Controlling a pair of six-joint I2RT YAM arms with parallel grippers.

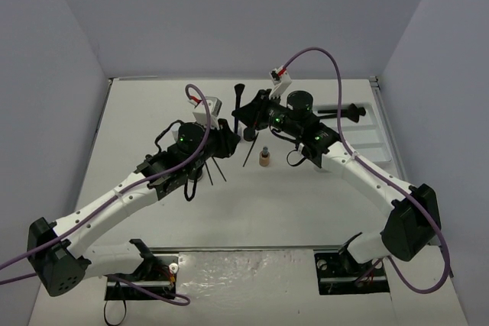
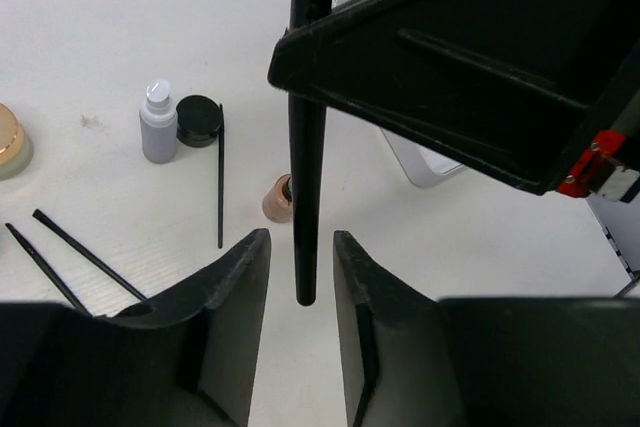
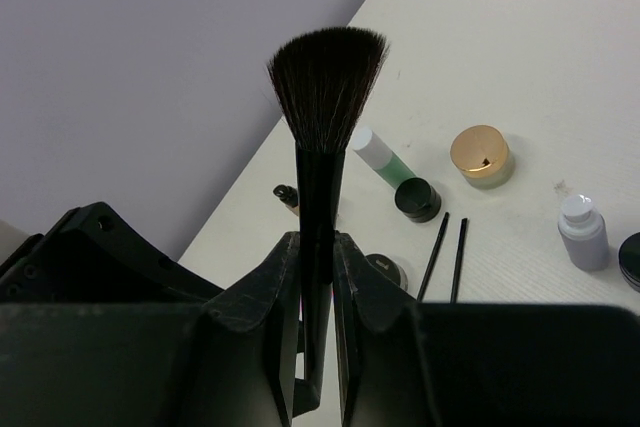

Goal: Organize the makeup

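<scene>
A: State of the right tool?
B: Clamped on the handle of a powder brush, both fingers pressed against it. Bristles fanned out beyond the fingertips, pointing away from the wrist camera.
A: And the left tool?
B: Spread apart, straddling the butt end of that same handle. Pale gap on each side in the left wrist view, so no contact; nothing gripped.
A: Where over the surface?
B: Held up off it, around the middle toward the far side in the top view, between the two tools nose to nose.
A: Rest of the makeup?
B: Loose on the surface. Under the left tool: grey bottle with white cap, upright, just beside a round black jar; thin black brush next to that jar; small tan bottle near the hanging handle; gold-lidded jar at the view's left edge; two more thin brushes side by side. From the right wrist: green bottle just beside a second black jar.
A: Tray?
B: At the right of the surface, a white compartmented tray, apart from the loose pieces.
</scene>
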